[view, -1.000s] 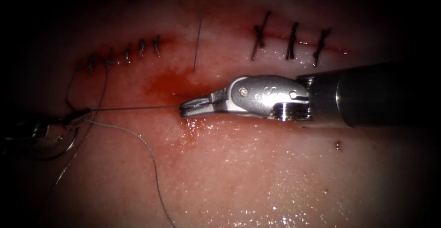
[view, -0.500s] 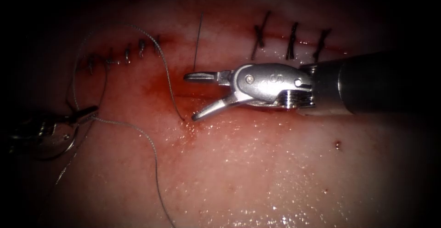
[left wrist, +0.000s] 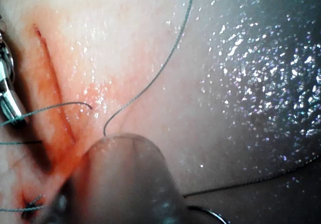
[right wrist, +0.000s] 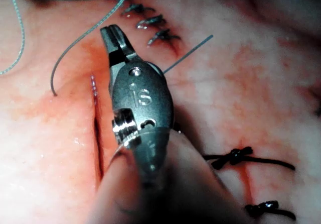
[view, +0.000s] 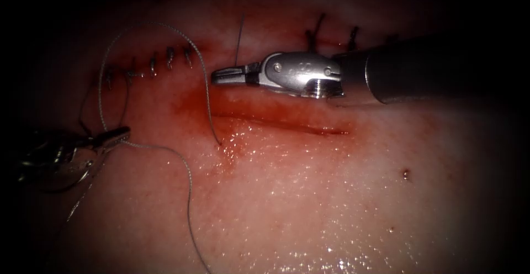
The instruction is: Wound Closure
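2 slim steel needle drivers work over the pale pink tissue (view: 331,207). The left tool (view: 118,136), at the lower left of the frame, is clamped on the thin grey braided thread (view: 207,100). A curved glint under it may be the needle, but I cannot tell, and no needle shows in the tissue.

From those jaws the thread rises in 1 slack arch through the upper left. It drops into the tissue at the left end of the open red cut (view: 287,125), just below its line. A second strand trails to the bottom edge.

The right tool (view: 221,76) hovers at upper centre, above the cut, jaws closed and apparently gripping nothing. Its tip lies just beside a short straight cut end of thread (view: 239,39).

Red fluid (view: 193,100) stains the tissue left of the cut. Small finished stitches (view: 170,57) sit upper left, darker ones (view: 314,33) upper right.

My judgement: a pass through the tissue is done and the thread is being managed. The next move calls for looping that slack arch around the right tool's closed jaws, as for a knot.
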Tool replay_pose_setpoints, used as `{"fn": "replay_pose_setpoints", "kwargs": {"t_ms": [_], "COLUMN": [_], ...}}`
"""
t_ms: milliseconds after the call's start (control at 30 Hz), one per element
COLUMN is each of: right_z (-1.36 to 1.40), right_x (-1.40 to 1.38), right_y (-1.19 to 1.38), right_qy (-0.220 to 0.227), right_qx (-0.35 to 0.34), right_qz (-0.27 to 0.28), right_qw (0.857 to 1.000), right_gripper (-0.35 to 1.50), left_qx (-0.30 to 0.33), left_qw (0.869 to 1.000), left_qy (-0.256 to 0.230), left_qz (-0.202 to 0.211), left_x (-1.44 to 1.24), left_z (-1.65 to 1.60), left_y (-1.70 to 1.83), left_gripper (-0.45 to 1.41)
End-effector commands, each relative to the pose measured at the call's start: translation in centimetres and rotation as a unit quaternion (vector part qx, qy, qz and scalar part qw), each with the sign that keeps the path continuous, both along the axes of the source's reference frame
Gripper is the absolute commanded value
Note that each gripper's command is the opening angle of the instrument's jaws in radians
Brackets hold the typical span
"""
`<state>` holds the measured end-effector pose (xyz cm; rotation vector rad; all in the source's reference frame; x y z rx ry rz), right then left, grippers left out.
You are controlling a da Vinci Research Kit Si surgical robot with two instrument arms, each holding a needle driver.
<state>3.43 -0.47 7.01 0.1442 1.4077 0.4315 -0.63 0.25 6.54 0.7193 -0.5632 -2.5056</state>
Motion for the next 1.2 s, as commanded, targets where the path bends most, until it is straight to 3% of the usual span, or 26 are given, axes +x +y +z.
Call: {"fn": "replay_pose_setpoints", "kwargs": {"t_ms": [33,233,533,833,1200], "right_z": [0.18,0.31,0.0,-0.24,-0.32], "right_x": [0.19,0.44,0.51,0.62,0.68], "right_y": [-0.08,-0.13,-0.06,-0.06,-0.01], "right_qy": [0.0,0.031,0.114,0.147,0.16], "right_qx": [0.002,0.014,0.027,0.036,0.04], "right_qz": [0.0,-0.006,-0.004,-0.016,-0.028], "right_qw": [1.0,0.999,0.993,0.988,0.986], "right_gripper": [-0.35,-0.35,-0.35,-0.35,-0.35], "left_qx": [0.003,0.027,0.059,0.055,0.08], "left_qw": [1.0,0.999,0.998,0.995,0.978], "left_qy": [-0.002,-0.014,-0.023,0.006,0.026], "left_qz": [0.0,0.015,0.017,0.084,0.19], "left_x": [-0.06,-0.15,-0.38,-0.64,-0.9], "left_z": [0.05,0.04,0.1,0.18,0.19], "left_y": [-0.06,0.02,0.18,0.24,0.07], "left_gripper": [-0.45,-0.45,-0.45,-0.45,-0.45]}}
